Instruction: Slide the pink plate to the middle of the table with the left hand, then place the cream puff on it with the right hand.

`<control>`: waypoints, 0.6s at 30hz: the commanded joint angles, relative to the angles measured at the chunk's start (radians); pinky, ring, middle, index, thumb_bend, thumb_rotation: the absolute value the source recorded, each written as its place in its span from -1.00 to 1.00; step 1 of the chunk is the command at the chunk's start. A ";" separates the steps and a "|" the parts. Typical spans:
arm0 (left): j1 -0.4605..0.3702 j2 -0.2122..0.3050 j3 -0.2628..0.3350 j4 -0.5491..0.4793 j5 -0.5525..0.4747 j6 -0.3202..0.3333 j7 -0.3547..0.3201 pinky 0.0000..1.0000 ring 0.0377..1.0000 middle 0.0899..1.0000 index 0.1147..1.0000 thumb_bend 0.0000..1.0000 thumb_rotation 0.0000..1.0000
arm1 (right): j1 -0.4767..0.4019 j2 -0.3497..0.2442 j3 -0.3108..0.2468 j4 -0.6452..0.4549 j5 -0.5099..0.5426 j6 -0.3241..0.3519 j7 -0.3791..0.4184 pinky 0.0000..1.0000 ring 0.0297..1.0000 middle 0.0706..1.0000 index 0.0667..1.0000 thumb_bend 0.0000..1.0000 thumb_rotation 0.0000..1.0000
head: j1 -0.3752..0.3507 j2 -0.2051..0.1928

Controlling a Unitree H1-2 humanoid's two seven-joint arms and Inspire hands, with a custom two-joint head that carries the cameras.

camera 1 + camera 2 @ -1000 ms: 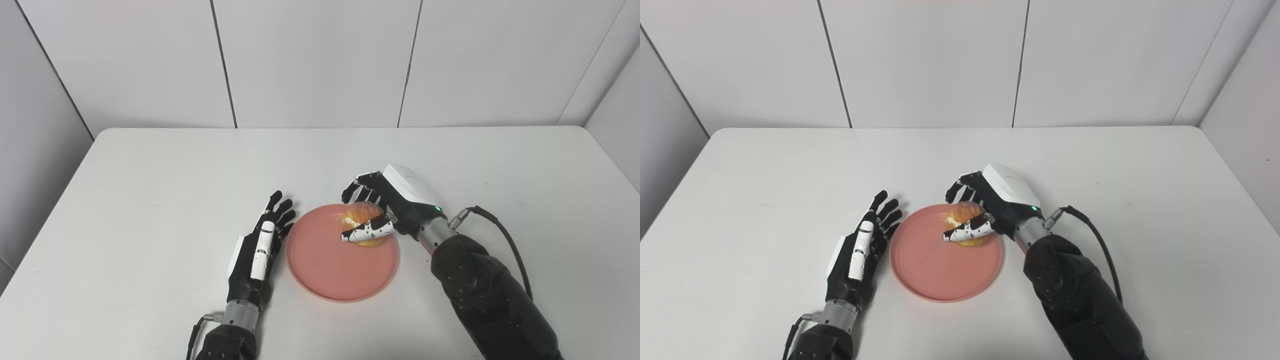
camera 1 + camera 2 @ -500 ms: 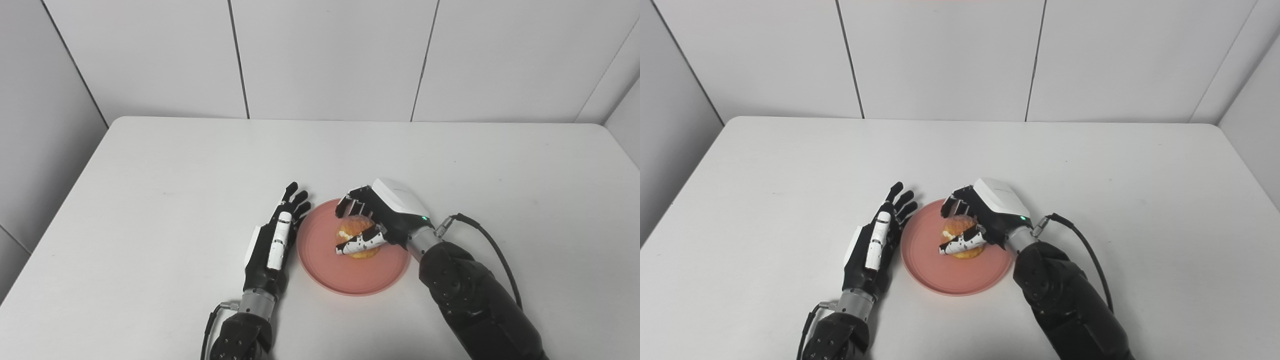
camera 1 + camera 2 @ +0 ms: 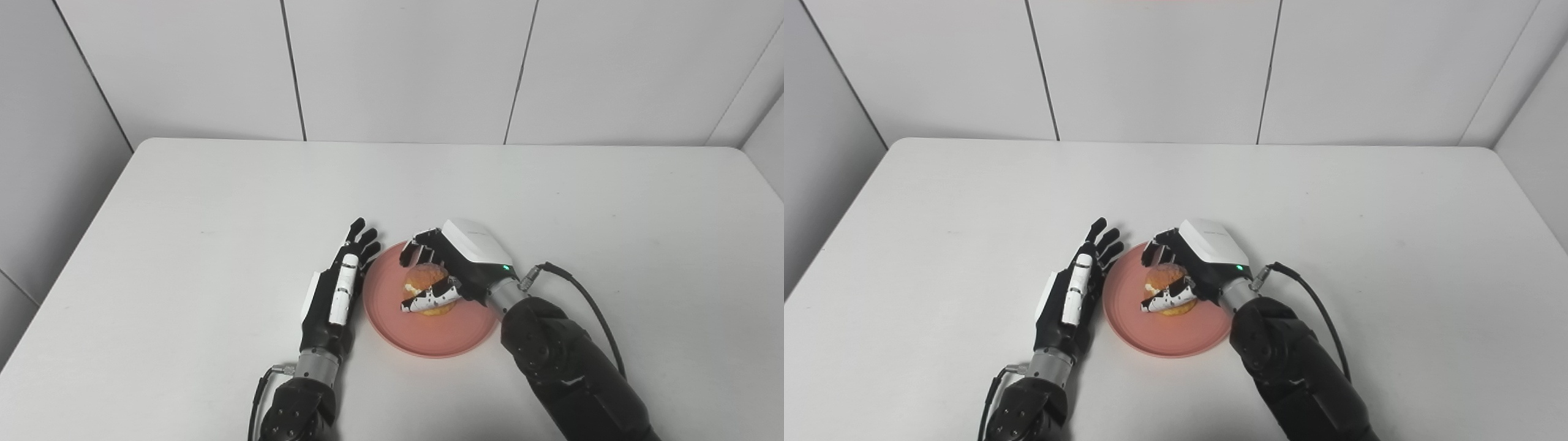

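Note:
The pink plate (image 3: 441,334) lies flat on the white table (image 3: 184,202), near its middle front. A golden cream puff (image 3: 424,280) with white filling is over the plate's centre, and my right hand (image 3: 456,269) is shut on it, fingers behind and thumb across its front. Whether the puff rests on the plate I cannot tell. My left hand (image 3: 338,288) lies open on the table, fingers straight, right beside the plate's left rim. In the right eye view the same puff (image 3: 1165,278) and plate (image 3: 1127,312) show.
Grey wall panels stand behind the table's far edge. A black cable (image 3: 582,294) loops from my right wrist over the tabletop.
The camera shifted between frames. My right hand has carried the cream puff leftward from the plate's right edge to its centre. The left hand stays open beside the rim.

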 commanded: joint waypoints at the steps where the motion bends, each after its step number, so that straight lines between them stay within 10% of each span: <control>1: 0.013 -0.009 -0.009 0.010 0.008 0.053 0.003 0.74 0.81 0.84 0.84 -0.13 1.00 | -0.021 0.009 0.008 0.001 -0.008 -0.036 0.004 -0.37 -0.25 -0.23 -0.01 0.05 -1.00 | 0.000 0.002; 12: 0.013 -0.009 -0.008 0.004 0.006 0.057 0.000 0.76 0.82 0.84 0.84 -0.12 1.00 | -0.024 -0.010 0.042 -0.080 -0.111 0.034 0.094 -0.41 -0.24 -0.21 0.00 0.05 -0.99 | -0.001 0.005; 15: 0.013 -0.007 -0.009 0.007 0.007 0.054 -0.002 0.75 0.81 0.84 0.84 -0.10 1.00 | -0.030 -0.020 0.056 -0.133 -0.152 0.067 0.167 -0.19 0.07 0.20 -0.07 0.04 -0.74 | -0.003 0.005; 18: 0.012 -0.006 -0.009 0.006 0.013 0.059 0.001 0.74 0.81 0.83 0.83 -0.09 1.00 | -0.029 -0.022 0.054 -0.177 -0.179 0.084 0.220 -0.26 0.01 0.25 0.36 0.53 -0.58 | -0.004 0.004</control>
